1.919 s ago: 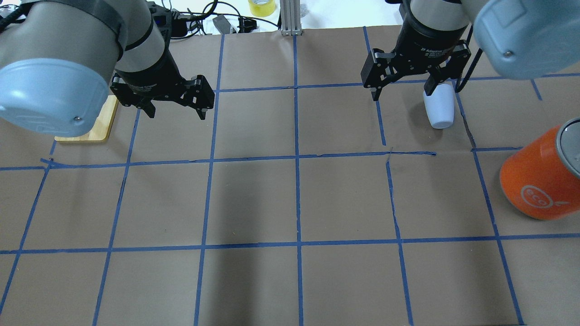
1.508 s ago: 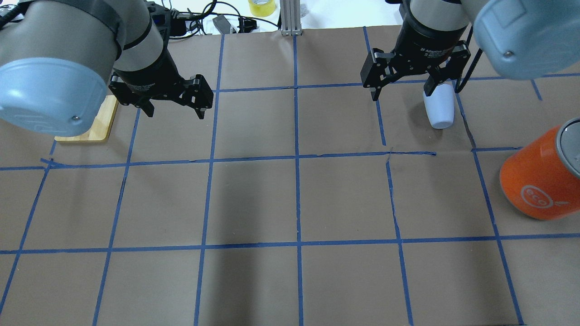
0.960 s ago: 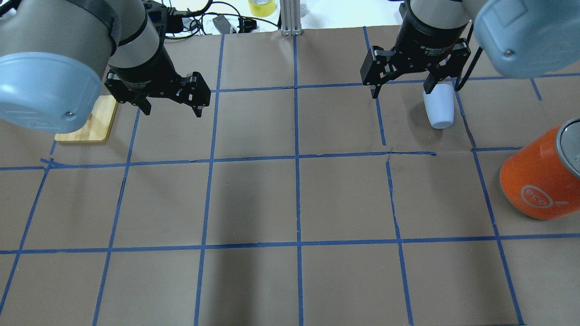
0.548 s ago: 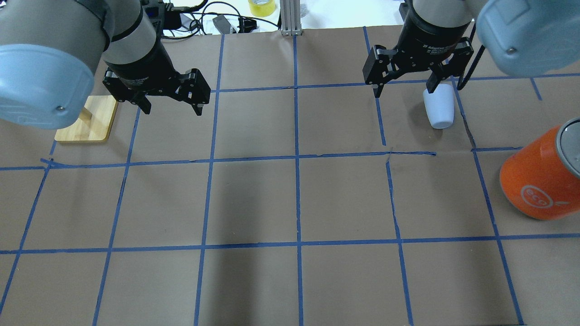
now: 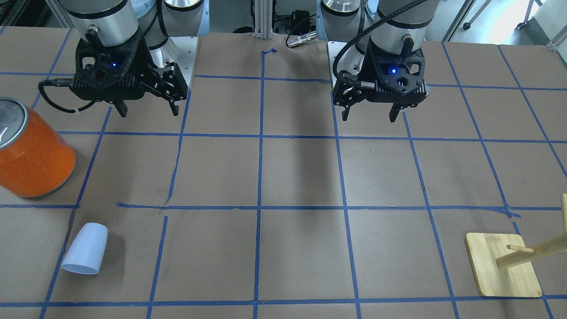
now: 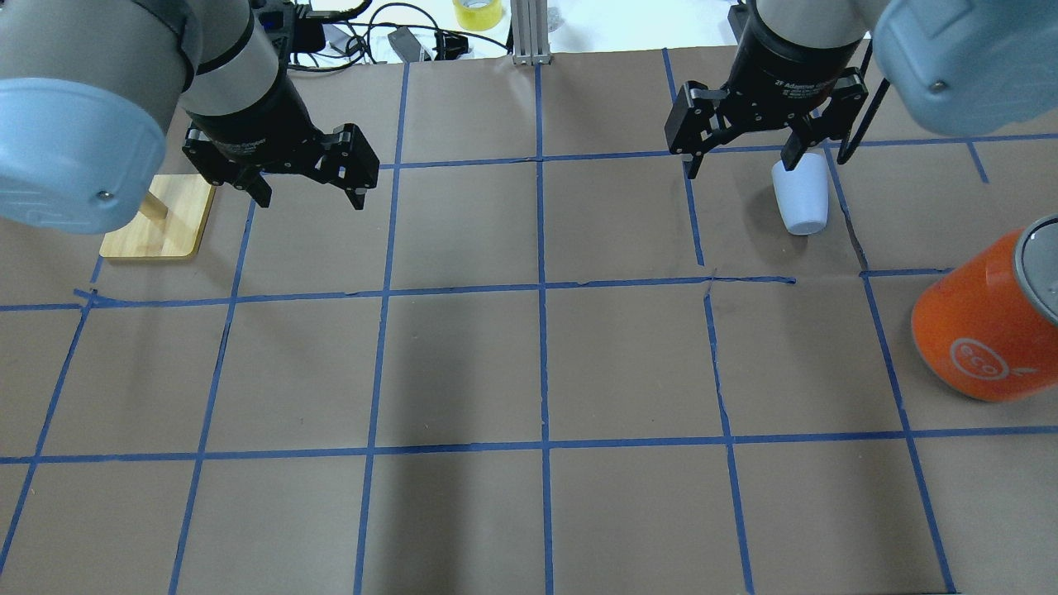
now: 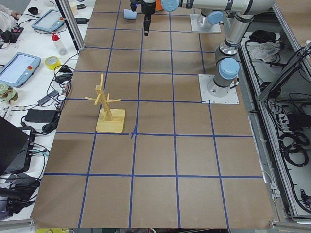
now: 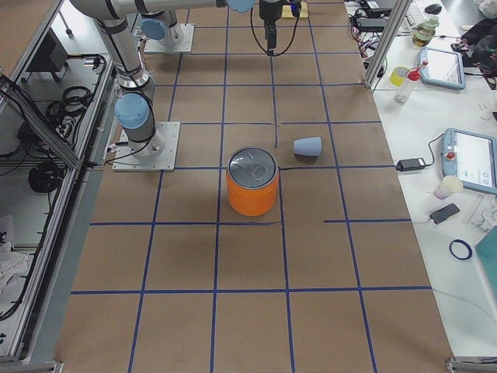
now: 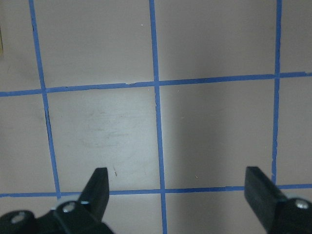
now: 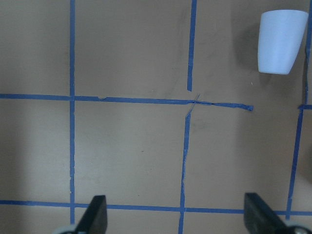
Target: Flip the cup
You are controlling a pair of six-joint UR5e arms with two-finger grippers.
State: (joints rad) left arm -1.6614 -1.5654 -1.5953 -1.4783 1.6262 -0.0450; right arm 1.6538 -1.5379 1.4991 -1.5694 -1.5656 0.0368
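The cup [image 5: 85, 254] lies on its side on the table [image 6: 463, 364], on the robot's right, its narrow base toward the robot and its wide rim toward the far edge; it rests just beyond the orange can [image 5: 33, 155] and a little toward the middle, near it but not touching; the can stands upright, silver top up; the right gripper [image 6: 741, 165] hangs above the table with its jaws spread wide, holding nothing; it is on the robot's side of the cup and apart from it, so in its wrist view the cup shows in the top right corner, well beyond the fingertips [image 10: 97, 217]; the left gripper [image 6: 310, 200] hangs likewise over its own half, jaws wide, holding nothing; a wooden peg stand [image 7: 109, 114] sits on the robot's left, toward the far edge, apart from the left gripper.
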